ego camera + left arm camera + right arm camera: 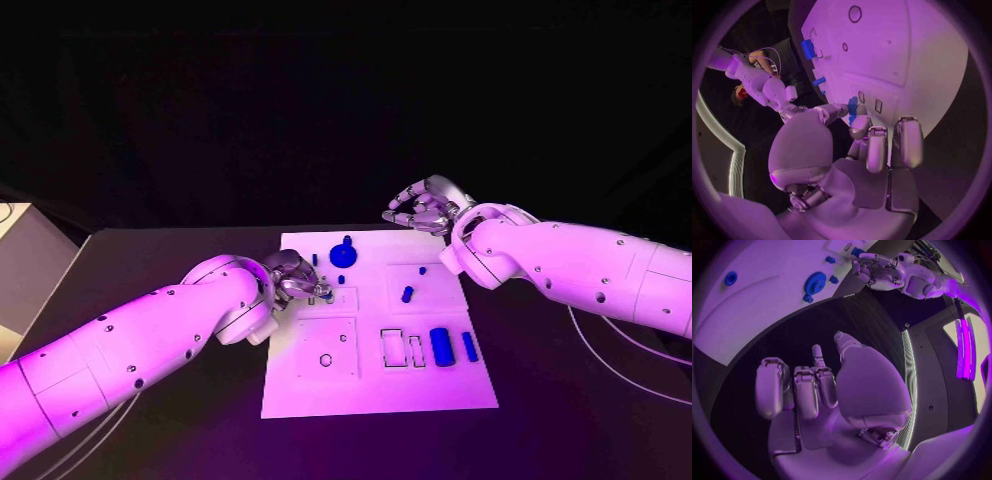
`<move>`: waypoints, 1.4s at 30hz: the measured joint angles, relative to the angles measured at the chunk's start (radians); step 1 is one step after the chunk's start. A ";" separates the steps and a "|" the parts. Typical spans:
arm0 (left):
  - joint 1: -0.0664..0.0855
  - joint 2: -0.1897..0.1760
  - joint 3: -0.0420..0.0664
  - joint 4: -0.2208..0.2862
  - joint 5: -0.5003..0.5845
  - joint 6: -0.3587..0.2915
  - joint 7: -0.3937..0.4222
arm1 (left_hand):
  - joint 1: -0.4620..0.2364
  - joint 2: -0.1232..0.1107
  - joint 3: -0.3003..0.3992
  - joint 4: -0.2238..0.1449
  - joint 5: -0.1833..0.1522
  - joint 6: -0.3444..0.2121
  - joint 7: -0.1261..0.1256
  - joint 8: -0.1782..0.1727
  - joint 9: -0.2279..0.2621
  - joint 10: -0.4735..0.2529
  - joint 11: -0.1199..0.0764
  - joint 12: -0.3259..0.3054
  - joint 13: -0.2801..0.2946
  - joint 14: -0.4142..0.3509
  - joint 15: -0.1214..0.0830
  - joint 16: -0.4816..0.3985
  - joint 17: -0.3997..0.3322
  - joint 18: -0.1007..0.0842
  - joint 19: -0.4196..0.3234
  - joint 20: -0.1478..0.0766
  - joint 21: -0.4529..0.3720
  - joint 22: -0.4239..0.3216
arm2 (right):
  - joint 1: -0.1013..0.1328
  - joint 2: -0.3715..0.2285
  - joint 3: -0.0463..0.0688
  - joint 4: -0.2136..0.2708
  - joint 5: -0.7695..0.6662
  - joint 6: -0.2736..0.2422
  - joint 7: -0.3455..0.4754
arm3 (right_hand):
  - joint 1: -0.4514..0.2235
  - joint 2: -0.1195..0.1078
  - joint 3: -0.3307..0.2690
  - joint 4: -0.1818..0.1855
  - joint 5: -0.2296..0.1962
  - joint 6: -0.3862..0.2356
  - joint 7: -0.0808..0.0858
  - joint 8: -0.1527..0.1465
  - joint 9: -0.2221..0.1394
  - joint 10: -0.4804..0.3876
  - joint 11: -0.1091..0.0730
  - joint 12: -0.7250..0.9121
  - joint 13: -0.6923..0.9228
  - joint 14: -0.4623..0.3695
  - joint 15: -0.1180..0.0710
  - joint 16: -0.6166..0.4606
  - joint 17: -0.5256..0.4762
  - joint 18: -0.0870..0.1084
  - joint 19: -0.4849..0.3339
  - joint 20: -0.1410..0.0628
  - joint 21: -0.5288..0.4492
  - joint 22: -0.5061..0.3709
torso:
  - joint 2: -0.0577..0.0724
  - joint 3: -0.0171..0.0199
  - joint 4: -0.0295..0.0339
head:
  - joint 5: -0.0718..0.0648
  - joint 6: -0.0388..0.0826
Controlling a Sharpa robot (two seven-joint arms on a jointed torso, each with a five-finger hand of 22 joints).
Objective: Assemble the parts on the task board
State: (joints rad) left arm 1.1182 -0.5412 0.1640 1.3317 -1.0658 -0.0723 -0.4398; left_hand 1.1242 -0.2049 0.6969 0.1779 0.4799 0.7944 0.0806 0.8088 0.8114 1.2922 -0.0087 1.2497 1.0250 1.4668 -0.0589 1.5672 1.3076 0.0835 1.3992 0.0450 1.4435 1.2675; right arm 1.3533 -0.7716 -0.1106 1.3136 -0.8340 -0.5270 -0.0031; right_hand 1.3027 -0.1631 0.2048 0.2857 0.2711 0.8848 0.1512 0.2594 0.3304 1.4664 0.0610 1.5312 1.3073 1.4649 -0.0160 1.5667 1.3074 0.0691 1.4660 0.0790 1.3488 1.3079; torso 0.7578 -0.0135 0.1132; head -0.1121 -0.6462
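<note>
The white task board (378, 390) lies in the middle of the black table. My left hand (296, 278) hovers at the board's left edge and pinches a small blue part (852, 107) between thumb and a finger, just above some small rectangular slots. My right hand (421, 212) hangs above the table beyond the board's far right corner, fingers loosely bent and apart, with nothing in it (811, 385). On the board sit a round blue gear (343, 255), a short blue peg (408, 294), a blue block (441, 346) and a thin blue bar (470, 346).
A pale box (26, 265) stands at the table's left edge. Bare black table surrounds the board on all sides. Empty outlined recesses (329, 350) mark the board's near left part.
</note>
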 measured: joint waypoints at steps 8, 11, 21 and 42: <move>0.000 0.007 -0.002 -0.002 -0.022 0.000 -0.003 | 0.001 0.001 -0.001 -0.001 -0.003 0.001 0.001 -0.002 0.001 0.000 0.000 0.000 0.001 0.000 0.000 0.000 0.000 0.000 0.000 0.000 0.000 0.000 | 0.000 0.000 0.000 0.000 -0.002 0.000 0.000 | 0.000 0.000 0.000 0.000 0.000 0.000 0.000 0.000 0.000 0.000 0.000 0.000 0.000 0.000 0.000 0.000 0.000 0.000 0.000 0.000 0.000 0.000 | 0.000 -0.0004 0.0006 | 0.001 -0.001; 0.000 0.012 -0.005 -0.007 -0.031 0.001 -0.004 | 0.002 0.002 -0.001 -0.001 -0.003 0.001 0.001 -0.002 0.001 0.000 0.000 0.000 0.001 0.000 0.000 0.000 0.000 0.000 0.000 0.000 0.000 0.000 | 0.000 0.001 0.000 -0.002 -0.002 0.001 0.000 | -0.004 -0.004 0.000 0.000 0.000 0.000 0.000 0.000 0.000 0.000 0.000 0.000 0.000 0.000 0.000 0.000 0.000 0.000 0.000 0.000 0.000 0.000 | 0.000 -0.0009 0.0008 | 0.001 -0.001; 0.001 0.025 -0.011 -0.020 -0.050 0.013 -0.011 | 0.003 0.003 -0.001 -0.001 0.000 0.001 0.001 -0.005 0.001 0.004 -0.004 0.000 0.002 0.000 0.000 0.000 0.000 0.000 0.000 0.000 0.000 0.003 | 0.000 0.004 0.000 -0.005 -0.003 0.002 -0.001 | -0.004 -0.004 0.000 0.000 0.004 0.000 0.000 0.000 0.000 0.000 0.000 0.000 0.000 0.000 0.000 0.000 0.000 0.000 0.000 0.000 0.000 0.000 | 0.000 -0.0015 0.0008 | 0.003 -0.002; 0.004 0.034 -0.011 -0.030 -0.074 0.037 -0.029 | 0.003 0.003 -0.001 -0.001 0.000 0.001 0.001 -0.003 0.004 0.004 -0.004 0.000 0.001 0.000 0.000 0.000 0.000 0.000 0.000 0.000 0.000 0.004 | 0.000 0.005 0.000 -0.006 -0.004 0.004 -0.001 | -0.004 -0.004 0.000 0.000 0.004 0.000 0.000 0.000 0.000 0.000 0.000 0.000 0.000 0.000 0.000 0.000 0.000 0.000 0.000 0.000 0.000 -0.001 | 0.000 -0.0013 0.0005 | 0.004 -0.008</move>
State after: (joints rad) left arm 1.1226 -0.5069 0.1525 1.3017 -1.1396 -0.0349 -0.4687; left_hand 1.1270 -0.2022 0.6960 0.1769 0.4801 0.7959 0.0820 0.8055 0.8153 1.2959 -0.0124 1.2496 1.0256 1.4668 -0.0588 1.5671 1.3075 0.0834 1.3991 0.0450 1.4434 1.2712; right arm 1.3533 -0.7667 -0.1107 1.3081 -0.8378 -0.5228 -0.0043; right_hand 1.2988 -0.1671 0.2048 0.2857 0.2751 0.8848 0.1512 0.2593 0.3303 1.4664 0.0610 1.5312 1.3073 1.4649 -0.0160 1.5667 1.3074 0.0692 1.4660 0.0791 1.3488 1.3073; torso 0.7582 -0.0149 0.1137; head -0.1085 -0.6541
